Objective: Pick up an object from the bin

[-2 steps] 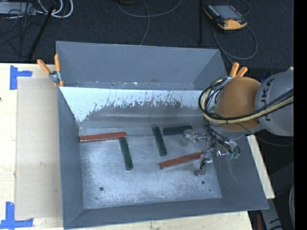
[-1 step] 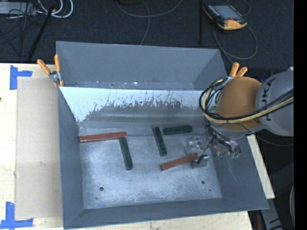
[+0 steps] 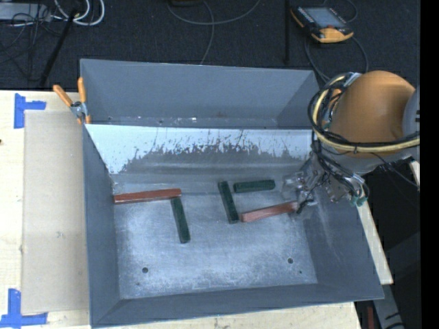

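A slim reddish-brown bar point(image 3: 266, 213) lies flat, straight and whole, stretching leftward from the gripper point(image 3: 300, 204). It is slightly tilted (the end nearer the gripper sits a little higher in the view). That near end reaches right to the gripper's tip; whether it is gripped cannot be told.

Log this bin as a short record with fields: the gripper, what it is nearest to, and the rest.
container: grey metal bin
arm: gripper low at the bin's right side, at the right end of the short red-brown bar
near it: middle green bar at that bar's left end, rear green bar behind it
left side: long red-brown bar, left green bar at its right end
hold on the bar: cannot tell
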`<state>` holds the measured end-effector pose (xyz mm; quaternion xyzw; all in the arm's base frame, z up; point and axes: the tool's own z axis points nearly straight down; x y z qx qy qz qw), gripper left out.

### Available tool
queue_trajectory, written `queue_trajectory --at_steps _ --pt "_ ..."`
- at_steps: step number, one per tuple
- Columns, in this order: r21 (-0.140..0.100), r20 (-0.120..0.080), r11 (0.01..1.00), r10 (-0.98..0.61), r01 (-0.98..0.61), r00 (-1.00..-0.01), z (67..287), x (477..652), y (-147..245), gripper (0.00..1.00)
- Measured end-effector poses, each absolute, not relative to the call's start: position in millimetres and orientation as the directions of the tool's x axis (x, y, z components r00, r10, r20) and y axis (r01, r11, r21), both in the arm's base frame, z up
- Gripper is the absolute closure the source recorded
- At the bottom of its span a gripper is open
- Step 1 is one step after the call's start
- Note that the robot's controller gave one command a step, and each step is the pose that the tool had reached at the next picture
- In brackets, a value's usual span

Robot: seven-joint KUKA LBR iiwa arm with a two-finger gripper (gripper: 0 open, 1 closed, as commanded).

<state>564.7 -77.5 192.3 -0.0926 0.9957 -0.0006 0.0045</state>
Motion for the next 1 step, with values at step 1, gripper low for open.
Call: queue_trajectory --at_steps 1 --pt "-0.001 -0.006 0.837 -0.547 -0.547 -0.837 241.1 559.3 4.5 1.00"
